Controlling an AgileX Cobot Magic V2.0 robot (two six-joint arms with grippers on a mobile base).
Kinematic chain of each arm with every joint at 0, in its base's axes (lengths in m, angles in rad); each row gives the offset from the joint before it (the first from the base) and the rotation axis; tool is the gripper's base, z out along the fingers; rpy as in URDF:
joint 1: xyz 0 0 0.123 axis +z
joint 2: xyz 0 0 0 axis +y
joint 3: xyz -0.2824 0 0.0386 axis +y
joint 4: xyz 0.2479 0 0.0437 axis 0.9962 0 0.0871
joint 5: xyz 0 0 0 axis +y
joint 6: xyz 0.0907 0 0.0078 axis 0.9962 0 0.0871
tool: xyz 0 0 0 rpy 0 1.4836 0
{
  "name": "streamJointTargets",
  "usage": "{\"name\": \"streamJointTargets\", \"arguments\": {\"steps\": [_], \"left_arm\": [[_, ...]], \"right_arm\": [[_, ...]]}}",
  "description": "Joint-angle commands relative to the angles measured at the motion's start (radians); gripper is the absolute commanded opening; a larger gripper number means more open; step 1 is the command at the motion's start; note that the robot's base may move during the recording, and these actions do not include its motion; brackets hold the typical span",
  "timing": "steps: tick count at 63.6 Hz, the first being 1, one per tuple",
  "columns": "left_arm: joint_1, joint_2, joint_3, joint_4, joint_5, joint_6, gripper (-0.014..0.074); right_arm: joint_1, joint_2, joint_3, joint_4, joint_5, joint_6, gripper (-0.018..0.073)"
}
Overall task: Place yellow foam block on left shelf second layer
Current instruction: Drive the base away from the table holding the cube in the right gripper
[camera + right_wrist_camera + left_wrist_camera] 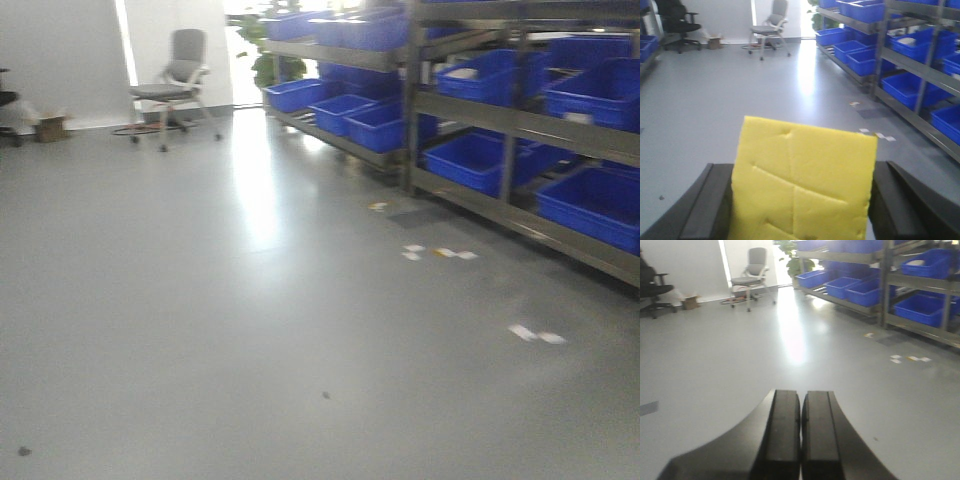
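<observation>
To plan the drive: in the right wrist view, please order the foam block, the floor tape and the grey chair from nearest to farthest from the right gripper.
1. Foam block: held in the right gripper.
2. Floor tape: ahead, to the right.
3. Grey chair: far ahead, slightly left of centre.

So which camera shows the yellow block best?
The right wrist view: the block fills the foreground, held in the right claw. The front and left wrist views do not show it at all.
</observation>
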Motion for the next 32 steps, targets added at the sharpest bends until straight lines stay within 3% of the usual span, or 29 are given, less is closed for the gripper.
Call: {"name": "streamJointTargets", "arguments": {"steps": [1, 32], "left_arm": [[-0.008, -0.008, 0.026, -0.003, -0.088, -0.004, 0.0136], [-0.008, -0.008, 0.026, -0.003, -0.088, -0.004, 0.0136]], "right_arm": [[-0.008, 0.016, -0.029, -0.014, -0.086, -0.005, 0.0351], [-0.008, 0.016, -0.029, -0.014, -0.086, -0.005, 0.0351]]}}
